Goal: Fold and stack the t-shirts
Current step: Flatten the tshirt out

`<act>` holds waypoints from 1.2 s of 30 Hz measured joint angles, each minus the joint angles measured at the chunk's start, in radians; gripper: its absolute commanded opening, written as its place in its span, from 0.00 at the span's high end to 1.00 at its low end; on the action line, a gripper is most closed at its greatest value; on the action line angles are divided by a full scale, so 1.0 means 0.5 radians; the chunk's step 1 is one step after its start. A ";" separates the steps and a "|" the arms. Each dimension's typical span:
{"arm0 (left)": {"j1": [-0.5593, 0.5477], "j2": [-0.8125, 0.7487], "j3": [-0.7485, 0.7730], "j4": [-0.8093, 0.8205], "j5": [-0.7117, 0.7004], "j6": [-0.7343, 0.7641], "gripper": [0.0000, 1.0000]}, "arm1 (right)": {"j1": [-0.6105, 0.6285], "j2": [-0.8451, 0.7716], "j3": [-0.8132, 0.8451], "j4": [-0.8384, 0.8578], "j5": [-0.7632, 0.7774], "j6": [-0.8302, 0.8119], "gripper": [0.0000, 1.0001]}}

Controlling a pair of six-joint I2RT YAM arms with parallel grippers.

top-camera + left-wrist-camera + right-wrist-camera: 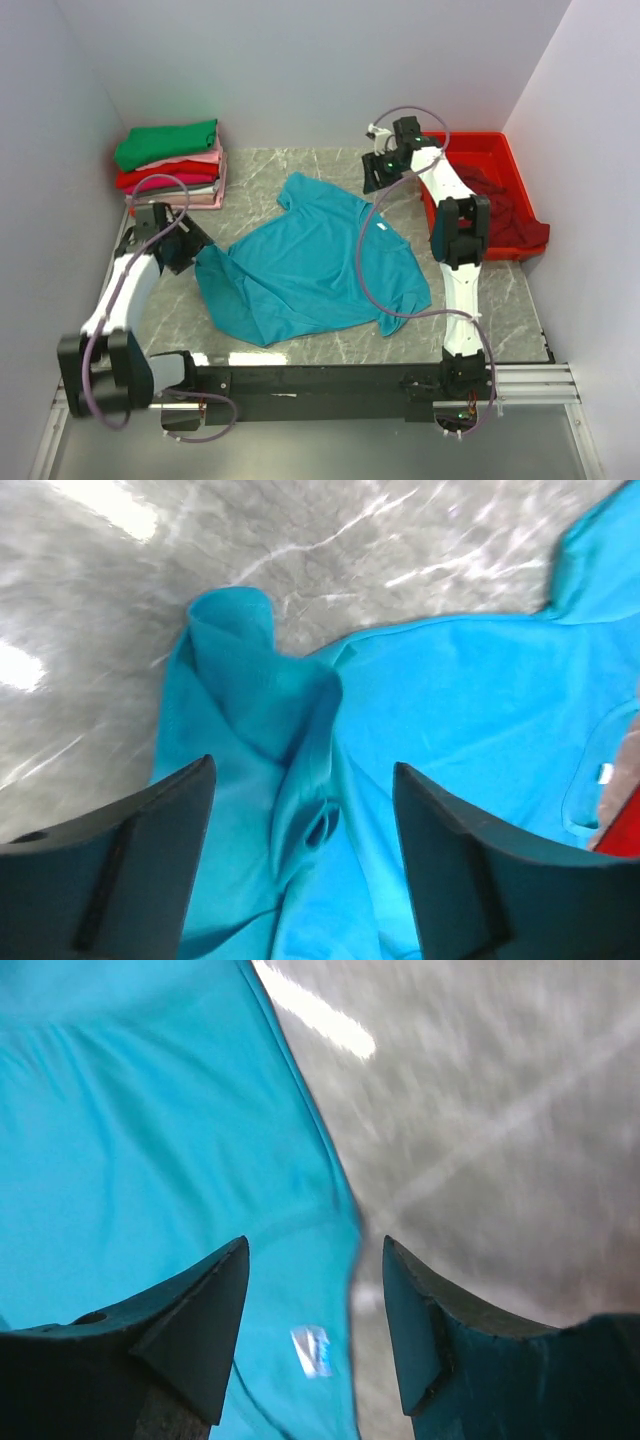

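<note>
Done so far: folded stack [172, 165], far-left on counter [280, 165]. Yet to fold: teal-blue t-shirt [310, 265] spread mid-counter, maroon t-shirt [512, 225] heaped in tray [500, 148]. Left tool [300, 810] apart over bunched hem corner; right tool [315, 1290] apart at collar edge. Nothing gripped.

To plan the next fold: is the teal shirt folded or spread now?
Spread: the teal shirt lies mostly flat on the table; only one edge is bunched by the left gripper.

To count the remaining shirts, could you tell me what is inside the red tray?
A crumpled dark maroon t-shirt lies in the red tray. The right arm covers part of it, so anything beneath stays hidden.
</note>
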 measured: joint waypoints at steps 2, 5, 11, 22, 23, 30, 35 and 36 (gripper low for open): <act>0.046 -0.194 -0.060 -0.018 -0.017 0.000 0.12 | 0.046 0.072 0.140 0.005 0.006 0.039 0.37; 0.130 -0.378 -0.137 -0.011 -0.025 -0.004 0.07 | 0.105 0.165 0.267 -0.006 0.053 0.093 0.37; 0.241 -0.453 -0.277 0.004 0.080 -0.003 0.08 | 0.137 0.311 0.301 -0.031 0.210 0.152 0.42; 0.249 -0.394 -0.280 0.037 0.208 -0.001 0.08 | 0.128 0.350 0.294 -0.147 0.262 0.125 1.00; 0.249 -0.391 -0.280 0.037 0.211 0.000 0.09 | 0.124 0.323 0.238 -0.111 0.257 0.121 1.00; 0.264 -0.285 -0.279 0.053 0.211 0.002 0.13 | 0.029 -0.160 -0.525 0.078 0.388 0.073 1.00; 0.269 -0.144 -0.268 0.137 0.294 0.004 0.19 | -0.095 -0.520 -0.945 0.144 0.417 -0.013 1.00; 0.269 -0.116 -0.255 0.151 0.327 0.006 0.19 | -0.107 -0.563 -0.993 0.157 0.414 -0.029 1.00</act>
